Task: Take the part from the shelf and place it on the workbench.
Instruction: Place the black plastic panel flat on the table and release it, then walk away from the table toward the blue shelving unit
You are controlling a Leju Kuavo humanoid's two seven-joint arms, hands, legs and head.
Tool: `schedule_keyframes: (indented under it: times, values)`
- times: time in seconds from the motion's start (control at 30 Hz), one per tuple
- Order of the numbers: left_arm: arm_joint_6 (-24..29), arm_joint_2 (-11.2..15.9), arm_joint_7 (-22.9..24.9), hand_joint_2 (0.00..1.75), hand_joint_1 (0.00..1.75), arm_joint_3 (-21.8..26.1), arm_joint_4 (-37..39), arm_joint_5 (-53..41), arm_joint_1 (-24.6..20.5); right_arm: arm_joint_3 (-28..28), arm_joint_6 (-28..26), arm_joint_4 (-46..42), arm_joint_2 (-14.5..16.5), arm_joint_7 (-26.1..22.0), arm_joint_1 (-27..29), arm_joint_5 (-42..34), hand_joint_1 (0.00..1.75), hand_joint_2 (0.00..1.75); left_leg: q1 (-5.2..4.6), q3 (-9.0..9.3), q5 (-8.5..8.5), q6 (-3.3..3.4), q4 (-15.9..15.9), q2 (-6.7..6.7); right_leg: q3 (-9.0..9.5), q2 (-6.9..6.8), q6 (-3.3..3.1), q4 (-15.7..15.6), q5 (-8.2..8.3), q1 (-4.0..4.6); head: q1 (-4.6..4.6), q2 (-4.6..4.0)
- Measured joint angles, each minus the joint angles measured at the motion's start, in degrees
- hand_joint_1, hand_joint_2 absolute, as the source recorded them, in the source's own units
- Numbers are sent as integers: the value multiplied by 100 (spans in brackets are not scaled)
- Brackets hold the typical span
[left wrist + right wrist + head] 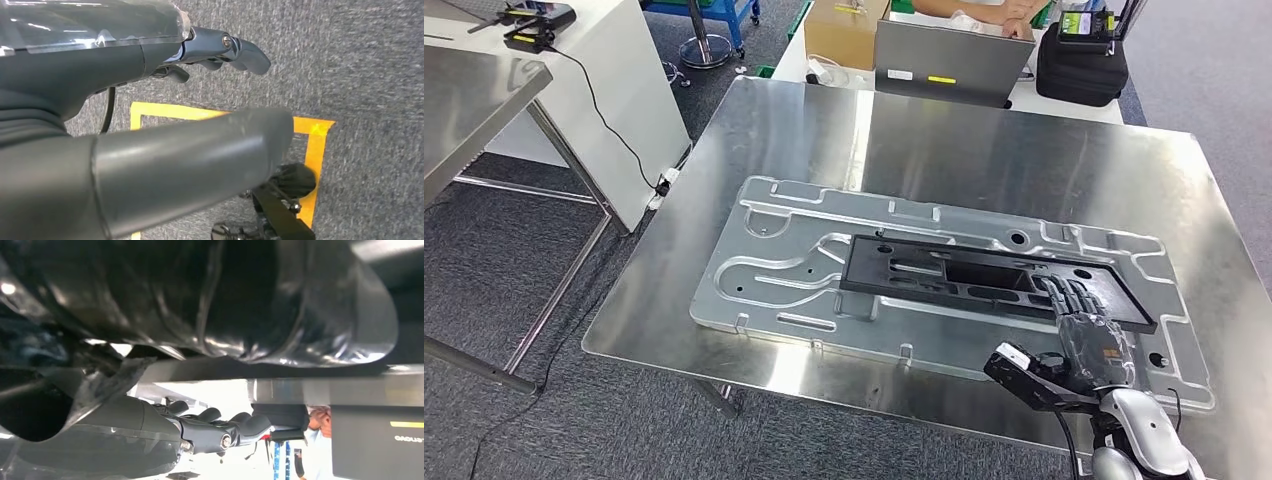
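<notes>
The black part is lying flat on the silver panel near the tabletop's middle. The right robot hand is resting on its end; it's not gripping. The left robot hand is hanging loose, holding nothing. Placement looks nearly finished; only moving the hand away seems left.

Head view is bright and evenly lit from overhead; the steel workbench carries broad soft glare, with a pale streak running down its left part. Shadows are faint. The left wrist view is sharp on the carpet, blurred close up. The right wrist view is dark, with blown-out white beyond.
</notes>
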Motion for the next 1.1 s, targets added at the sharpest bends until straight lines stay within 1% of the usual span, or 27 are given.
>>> schedule_keyframes:
  times: [0.03,0.07,0.13,0.17,0.2,0.27,0.3,0.33,0.37,0.4,0.43,0.47,0.53,0.57,0.6,0.67,0.7,0.73,0.8,0.83,0.87,0.9,0.93,0.97,1.03,1.07,1.1]
  values:
    - [-3,-1,-1,0,0,5,-2,0,1,4,-3,1,1,-5,6,4,0,0,-3,-18,36,-39,14,-6,156,9,-23,-269,44,8,1,0]
    - [-8,-1,-2,0,0,12,-4,1,1,9,-7,2,1,-13,9,10,0,0,-7,-23,77,-77,17,-12,213,19,-56,-391,39,28,-2,0]
    - [-20,-1,-4,0,0,22,-6,1,5,21,-12,5,4,-22,18,24,0,0,-6,-25,162,-150,-6,-26,167,24,-152,-400,109,46,-1,0]
    - [-26,-2,-4,0,0,25,-6,0,7,28,-13,7,6,-27,13,30,0,0,3,-57,120,-180,22,-30,119,12,-206,-402,161,43,-3,0]
    - [-32,-4,-4,0,0,25,-6,-1,12,35,-20,8,8,-31,13,40,0,0,13,-112,-36,-206,130,-33,57,-2,-267,-410,226,36,-1,0]
    - [-39,-7,-4,0,0,26,-6,-1,15,52,-59,9,11,-47,18,88,0,0,31,-280,-624,-241,664,-31,-104,-26,-347,-415,369,37,-3,0]
    - [-43,-7,-4,0,0,26,-6,-1,12,66,-88,8,13,-59,26,133,0,0,33,-358,-911,-254,1041,-30,-193,-30,-362,-410,437,46,-3,0]
    - [-47,-7,-4,0,0,26,-6,-1,9,86,-116,8,14,-69,36,201,0,0,34,-400,-1075,-263,1384,-30,-283,-33,-361,-402,504,57,-3,0]
    - [-51,-7,-4,0,0,26,-6,-1,8,109,-140,8,16,-76,46,276,0,0,34,-374,-1102,-264,1610,-29,-378,-36,-358,-390,569,68,-3,0]
    - [-56,-8,-4,0,0,26,-6,-1,6,135,-162,7,17,-78,56,356,0,0,32,-264,-1013,-254,1658,-29,-473,-38,-352,-373,629,78,-3,0]
    - [-59,-8,-4,0,0,26,-6,-1,4,161,-185,1,19,-77,68,431,0,0,29,-50,-867,-230,1493,-29,-564,-40,-344,-352,683,87,-3,0]
    - [-61,-8,-4,0,0,26,-6,-1,-1,184,-208,-11,21,-76,79,490,0,0,20,255,-754,-193,1154,-32,-639,-41,-334,-329,732,95,-3,0]
    - [-64,-1,-5,0,0,26,-8,-1,-24,235,-262,-60,25,-74,106,604,0,0,-14,903,-780,-120,287,-32,-737,-44,-294,-293,817,117,-2,0]
    - [-66,1,-7,0,0,26,-9,-1,-35,267,-290,-91,27,-73,119,659,0,0,-33,1095,-841,-95,-14,-33,-754,-49,-264,-292,864,117,-1,0]
    - [-67,3,-9,0,0,26,-10,-1,-41,301,-317,-122,30,-73,133,715,0,0,-53,1179,-879,-78,-183,-33,-764,-55,-226,-305,916,113,-1,0]
    - [-69,-3,-11,0,0,27,-9,-1,-36,368,-373,-185,37,-72,171,821,0,0,-47,1121,-773,-27,-273,-19,-786,-46,-152,-334,976,99,-2,0]
    - [-70,-5,-10,0,0,28,-9,-2,-33,398,-404,-218,41,-68,197,878,0,0,-35,1073,-694,20,-303,-4,-827,-33,-122,-282,877,93,-2,0]
    - [-69,-8,-9,0,0,29,-9,-2,-29,434,-442,-255,44,-63,225,940,0,0,-19,1006,-608,62,-334,15,-892,-21,-97,-128,661,88,0,0]
    - [-68,-12,-7,0,0,31,-9,-3,-26,521,-523,-334,54,-39,288,1055,0,0,-17,846,-465,115,-341,38,-1053,-11,-58,464,70,64,2,0]
    - [-68,-14,-7,0,0,32,-9,-3,-22,574,-569,-374,60,-25,329,1110,0,0,-20,753,-398,113,-329,44,-1110,-12,-36,812,-123,56,1,0]
    - [-68,-15,-7,0,0,33,-8,-3,-20,630,-615,-414,66,-4,374,1163,0,0,-22,657,-335,104,-311,47,-1114,-12,-16,1061,-166,47,1,0]
    - [-67,-18,-7,0,0,34,-9,-2,-19,686,-663,-453,71,14,421,1211,0,0,-21,553,-277,90,-282,50,-1041,-12,1,1161,-81,37,1,0]
    - [-66,-23,-7,0,0,35,-9,-2,-17,742,-721,-494,76,36,467,1254,0,0,-18,448,-227,72,-242,51,-876,-14,13,1067,86,25,1,0]
    - [-65,-30,-7,0,0,35,-10,-1,-16,802,-783,-539,83,64,511,1286,0,0,-14,349,-186,50,-190,51,-612,-15,19,780,241,12,1,0]
    - [-60,-46,-6,0,0,38,-10,3,-11,916,-918,-628,102,123,590,1311,0,0,-19,190,-122,-9,-77,46,-30,-9,-6,-18,238,19,-2,0]
    - [-57,-52,-6,0,0,40,-10,7,-9,972,-1000,-669,119,155,646,1301,0,0,-22,151,-88,-47,-39,43,147,-4,-40,-305,164,33,-3,0]
    - [-54,-57,-5,0,0,44,-10,10,-7,1021,-1071,-703,138,181,701,1283,0,0,-24,132,-47,-86,-25,41,217,1,-84,-451,95,55,-6,0]
